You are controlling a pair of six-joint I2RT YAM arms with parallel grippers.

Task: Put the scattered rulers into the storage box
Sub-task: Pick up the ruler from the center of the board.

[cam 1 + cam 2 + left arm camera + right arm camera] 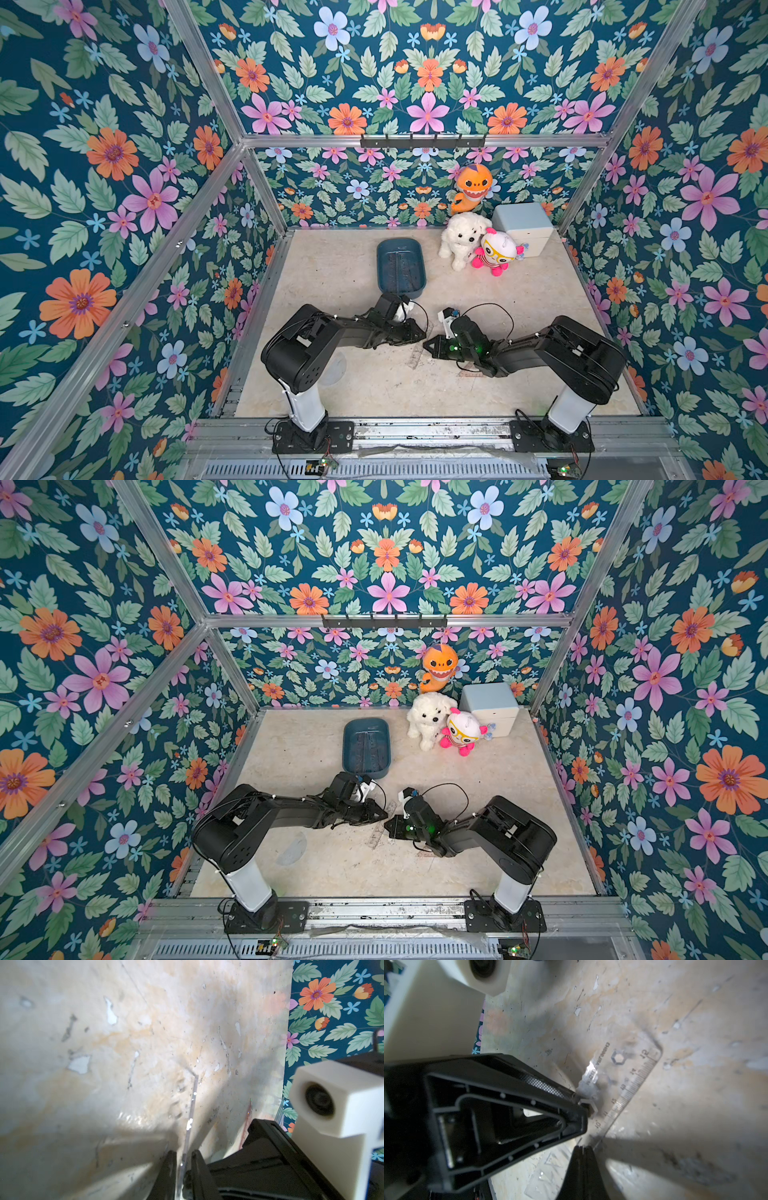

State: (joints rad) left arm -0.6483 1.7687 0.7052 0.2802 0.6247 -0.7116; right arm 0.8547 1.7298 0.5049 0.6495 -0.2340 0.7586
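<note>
The clear straight ruler (190, 1118) stands tilted on its long edge, raised off the tabletop (332, 266), with that edge running between the left fingers (170, 1172). These fingers sit narrowly on either side of it. Whether the pads already press the plastic cannot be told. The right fingers (578, 1167) are pressed together, hold nothing, and their tips rest at the ruler's graduated edge, just beside the left fingertips. Judged from this, the step in hand is the pickup of this ruler, with the lift not yet made. Behind the left fingers, toward that arm's base, the protractor (334, 368) lies flat and untouched. Behind the right fingers, partly under that arm, the pinkish set square (469, 372) lies flat. Beyond the left fingers, near but apart, stands the storage box (399, 241), in which long straight rulers (368, 746) appear to lie. The task therefore reads as partly complete: at least three pieces are outside the box.
</note>
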